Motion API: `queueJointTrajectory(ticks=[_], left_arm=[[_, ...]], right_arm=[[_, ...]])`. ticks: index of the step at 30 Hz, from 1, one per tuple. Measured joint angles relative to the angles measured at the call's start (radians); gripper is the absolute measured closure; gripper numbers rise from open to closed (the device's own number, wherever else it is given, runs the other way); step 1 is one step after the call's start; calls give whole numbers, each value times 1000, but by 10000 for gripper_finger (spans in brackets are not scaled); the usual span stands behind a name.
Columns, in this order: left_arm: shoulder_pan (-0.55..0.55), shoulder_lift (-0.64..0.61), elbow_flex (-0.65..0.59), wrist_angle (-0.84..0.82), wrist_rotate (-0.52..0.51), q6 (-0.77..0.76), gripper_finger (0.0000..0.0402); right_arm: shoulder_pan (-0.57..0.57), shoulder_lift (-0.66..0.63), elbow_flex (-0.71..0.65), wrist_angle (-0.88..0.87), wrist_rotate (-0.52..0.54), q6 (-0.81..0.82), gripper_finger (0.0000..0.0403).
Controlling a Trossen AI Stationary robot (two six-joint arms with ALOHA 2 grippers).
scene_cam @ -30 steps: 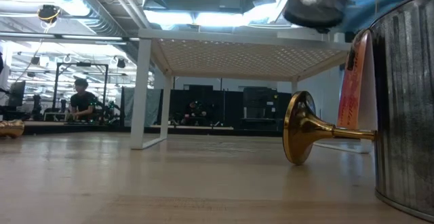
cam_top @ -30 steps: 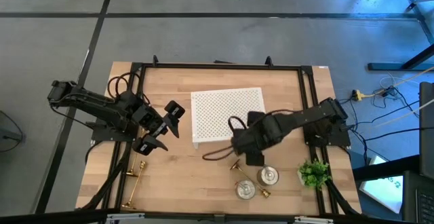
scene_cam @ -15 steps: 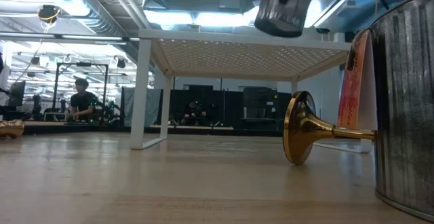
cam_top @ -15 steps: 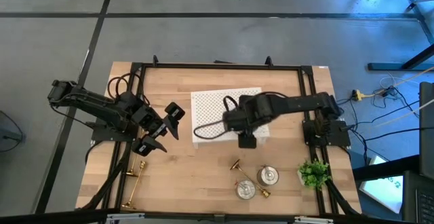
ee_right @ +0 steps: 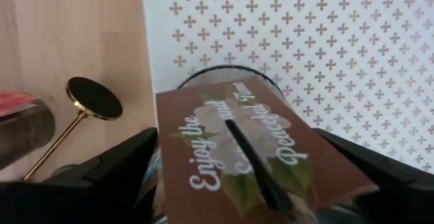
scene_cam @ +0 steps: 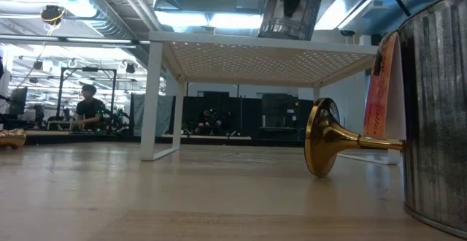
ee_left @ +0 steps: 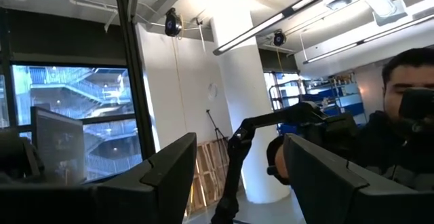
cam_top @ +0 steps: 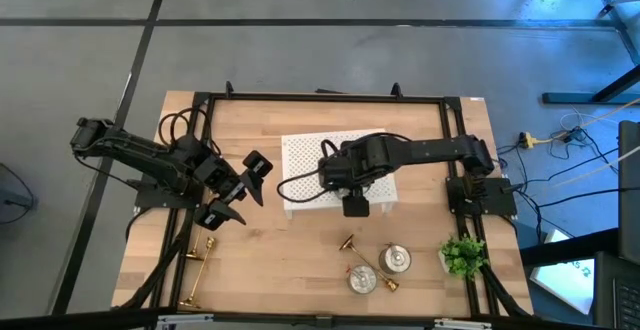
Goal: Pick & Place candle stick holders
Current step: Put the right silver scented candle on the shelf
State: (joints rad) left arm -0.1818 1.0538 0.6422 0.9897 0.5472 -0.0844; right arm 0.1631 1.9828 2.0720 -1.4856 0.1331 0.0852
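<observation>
The right hand (cam_top: 356,204) is closed on a silver holder (ee_right: 227,142) with a brown printed label across its top, and carries it just above the near edge of the white perforated stand (cam_top: 305,157). In the low view that holder (scene_cam: 290,7) hangs close over the stand's top (scene_cam: 241,50); whether it touches I cannot tell. Judging by this, one placement is in its last stage — the piece is over the stand but not yet let go.

The rest looks untouched. On the worktop (cam_top: 280,260), in front of the stand, two more silver holders lie near each other — one (cam_top: 397,260) and another (cam_top: 362,280) — with a gold candlestick (cam_top: 348,243) on its side beside them. The low view shows a gold candlestick (scene_cam: 343,144) lying flat, its round base turned to the camera. Well to the left of the stand, near the worktop's edge, two further gold candlesticks lie on their sides.

The left hand (cam_top: 238,192) waits to the left of the stand, fingers apart and holding nothing. The green plant (cam_top: 462,256) stands off to the right front of the stand.

So, at best, the first of six is nearly done; five appear to be left.
</observation>
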Motion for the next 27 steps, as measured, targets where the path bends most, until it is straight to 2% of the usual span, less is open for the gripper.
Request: queueJointTrajectory(ticks=[8,13,27], left_arm=[[0,0,0,0,0,0,184],[0,0,0,0,0,-1,184],[0,0,0,0,0,0,184]], right_arm=[[1,13,0,5,80,0,44],[4,13,0,29,81,1,15],[22,13,0,81,82,-48,24]])
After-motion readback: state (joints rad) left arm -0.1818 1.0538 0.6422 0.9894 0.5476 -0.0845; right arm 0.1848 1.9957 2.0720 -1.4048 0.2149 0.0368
